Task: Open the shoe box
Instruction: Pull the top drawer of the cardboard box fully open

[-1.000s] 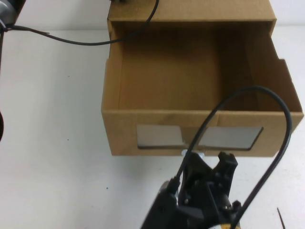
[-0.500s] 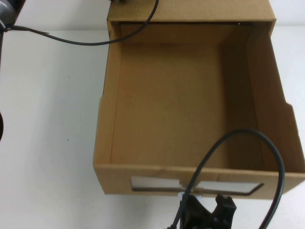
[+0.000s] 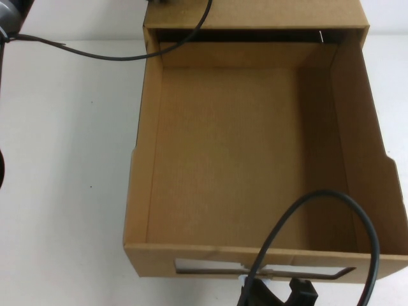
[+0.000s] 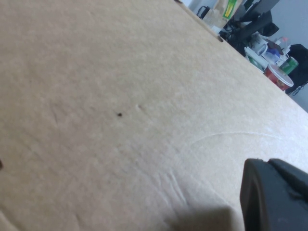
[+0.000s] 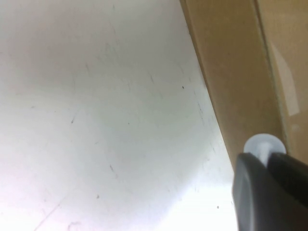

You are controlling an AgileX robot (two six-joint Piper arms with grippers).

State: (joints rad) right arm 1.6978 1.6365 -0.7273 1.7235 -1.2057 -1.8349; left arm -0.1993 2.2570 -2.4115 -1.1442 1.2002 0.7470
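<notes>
The right claw (image 5: 265,162) sits at 6 o'clock in the high view, at the very edge of the picture. It is closed almost completely on the small white knob (image 5: 262,143) fixed to the front of the drawer (image 3: 159,258). The left claw (image 4: 275,195) is at 12 o'clock, right at the plain cardboard top of the sleeve (image 3: 255,14); whether it is open or closed I cannot tell.

The shoe box (image 3: 137,191) fills the middle and right of the white bench (image 3: 64,159). Its drawer stands drawn well out of the sleeve toward 6 o'clock, its bare brown floor showing. A black cable (image 3: 335,196) arches over the drawer's near wall.

Beyond the box, the left wrist view shows room clutter, with what looks like a red cup (image 4: 278,77) among dark gear.
</notes>
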